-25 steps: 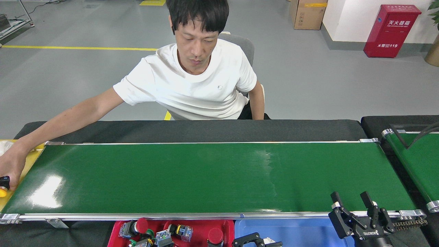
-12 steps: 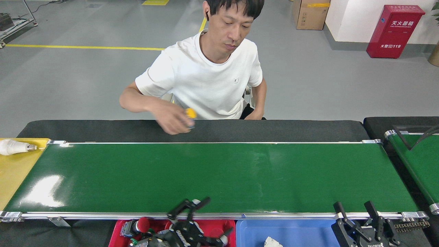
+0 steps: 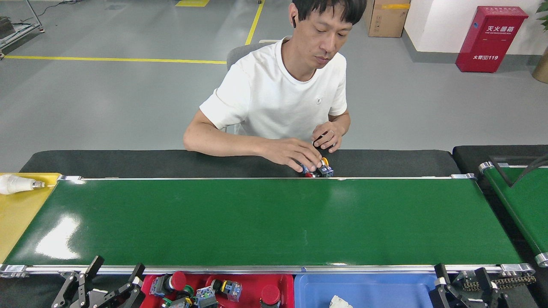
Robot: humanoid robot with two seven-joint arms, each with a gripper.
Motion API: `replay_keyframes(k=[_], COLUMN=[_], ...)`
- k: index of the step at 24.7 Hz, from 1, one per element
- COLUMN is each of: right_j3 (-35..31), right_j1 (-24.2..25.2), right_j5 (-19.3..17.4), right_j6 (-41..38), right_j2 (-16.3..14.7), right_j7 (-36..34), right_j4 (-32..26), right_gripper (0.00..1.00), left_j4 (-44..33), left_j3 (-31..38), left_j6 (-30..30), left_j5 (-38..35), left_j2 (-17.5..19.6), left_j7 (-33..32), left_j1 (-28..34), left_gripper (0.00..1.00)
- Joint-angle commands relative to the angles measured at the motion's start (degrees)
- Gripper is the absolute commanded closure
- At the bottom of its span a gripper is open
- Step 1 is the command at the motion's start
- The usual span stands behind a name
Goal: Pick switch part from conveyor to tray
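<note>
Floor: grey, with yellow lines, behind a seated person (image 3: 295, 98).
Conveyor (image 3: 265, 222): lay bare before me.
Switch part (image 3: 319, 170): sat under the person's hand (image 3: 295, 155), at the far rail.
Red tray (image 3: 274, 284): held switches, near edge.
Left gripper (image 3: 112, 277): fingers apart, empty.
Right gripper (image 3: 464, 280): fingers apart, empty.

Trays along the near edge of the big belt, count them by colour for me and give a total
Red tray: 1
Blue tray: 1
Total: 2
The red one holds switch parts; the conveyor itself carries none.
</note>
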Motion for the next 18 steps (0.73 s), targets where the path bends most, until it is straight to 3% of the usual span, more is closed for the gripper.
replay_keyframes(k=[1,7,10,14,18], right_j3=[-0.31,-0.4,-0.4,-1.28,-1.63], right_j1=[0.14,1.89,2.25,3.56,3.83], right_j5=[0.01,0.01,0.01,0.01,0.01], right_j6=[-2.3,-3.62,-3.97,-3.88,-3.88], right_j2=[-0.69,-0.78,-1.57,-2.28,-2.28], right_j7=[0.14,0.14,0.14,-0.03,-0.03], right_j4=[-0.83,-0.83,-0.83,-0.83,-0.83], right_gripper=[0.0,0.0,0.0,0.0,0.0], left_j4=[0.81,0.81,-0.6,-1.74,-2.53], left_j3=[1.81,0.84,-3.73,-8.65,-15.16], left_j6=[0.98,1.51,11.79,20.93,29.37], left_j5=[0.21,0.65,0.65,0.65,1.09], left_j2=[0.3,0.65,1.97,4.51,9.43], left_j7=[0.9,2.31,4.95,5.21,5.21], left_j1=[-1.07,0.07,3.85,5.96,7.02], left_gripper=[0.0,0.0,0.0,0.0,0.0])
